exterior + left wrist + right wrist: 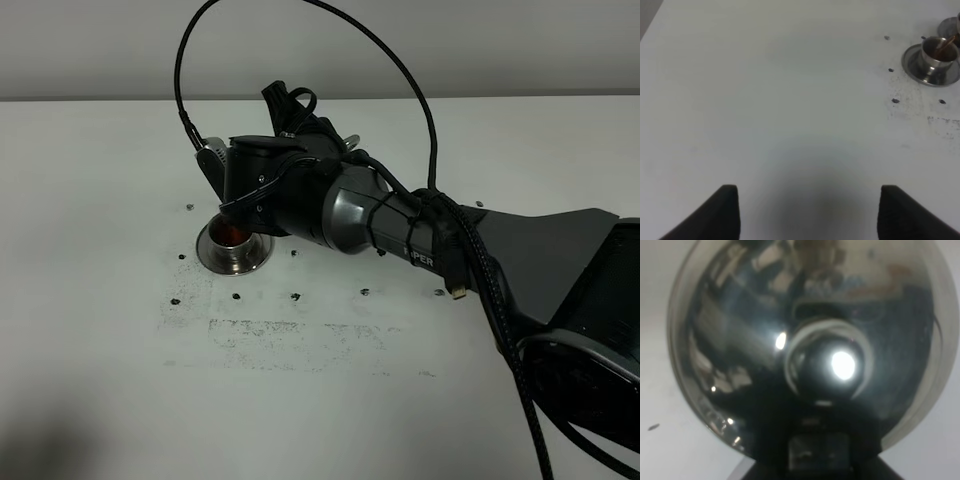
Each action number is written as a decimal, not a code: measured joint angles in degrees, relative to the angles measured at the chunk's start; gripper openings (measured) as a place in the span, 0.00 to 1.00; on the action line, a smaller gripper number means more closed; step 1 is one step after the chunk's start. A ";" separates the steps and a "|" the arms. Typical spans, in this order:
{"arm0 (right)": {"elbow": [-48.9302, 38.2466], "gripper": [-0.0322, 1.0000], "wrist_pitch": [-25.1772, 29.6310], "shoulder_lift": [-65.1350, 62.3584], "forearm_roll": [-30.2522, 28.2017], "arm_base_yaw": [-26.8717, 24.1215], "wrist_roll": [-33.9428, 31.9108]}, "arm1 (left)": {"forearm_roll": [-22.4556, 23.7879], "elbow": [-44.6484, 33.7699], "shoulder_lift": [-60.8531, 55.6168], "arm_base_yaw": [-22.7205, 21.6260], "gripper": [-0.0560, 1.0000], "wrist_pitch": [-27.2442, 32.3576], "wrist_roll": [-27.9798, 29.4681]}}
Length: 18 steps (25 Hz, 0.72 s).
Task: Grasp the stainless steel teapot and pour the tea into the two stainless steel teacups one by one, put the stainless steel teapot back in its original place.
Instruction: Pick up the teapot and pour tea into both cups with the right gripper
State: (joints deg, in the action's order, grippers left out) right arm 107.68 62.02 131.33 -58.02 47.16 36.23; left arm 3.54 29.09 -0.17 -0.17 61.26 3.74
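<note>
Right gripper (817,449) is clamping down hard, fingers partly closed. The stainless steel teapot (740,340) is sitting right against them and filling the right wrist view, so the grip is reading as on the pot. The contact point itself is hiding in dark shadow.

The pot is showing mirror-polished steel with a rounded bell body and a domed lid. One ball knob (832,364) is glaring with a bright highlight.

Left gripper (810,212) is hanging wide open. Two dark matte fingertips (729,212) are standing far apart with nothing but bare table between them.

One steel teacup (936,52) is showing well beyond the left fingers. It is small, cylindrical and shiny, and it is sitting on one wide round saucer (920,67). A thin brown stream (943,45) is running into it. From the high camera, the cup is lying just under the tip of the right arm, with reddish tea showing inside.

One more steel rim (951,26) is poking in just past that cup. It is getting cut by the frame edge, so I cannot tell what it is.

The table (100,380) is looking white and matte, with several small dark specks (296,296) dotting it around the saucer.
</note>
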 joint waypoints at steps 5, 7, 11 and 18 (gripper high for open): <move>0.00 0.20 0.00 0.00 -1.41 0.40 -0.04 | 0.00 0.00 0.00 0.00 0.59 0.00 0.00; 0.00 0.20 -0.05 0.00 -1.79 0.40 -0.04 | 0.00 0.00 0.00 0.00 0.59 0.00 0.00; 0.00 0.20 -0.05 0.29 -2.74 0.40 -0.04 | 0.00 0.00 0.00 0.00 0.59 0.00 0.00; 0.00 0.20 -0.05 1.10 -4.27 0.40 0.02 | 0.00 0.00 0.00 0.00 0.59 0.00 0.00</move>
State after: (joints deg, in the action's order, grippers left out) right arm 107.68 61.97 132.42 -62.28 47.56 36.25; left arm 3.54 29.09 -0.17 -0.17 61.26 3.74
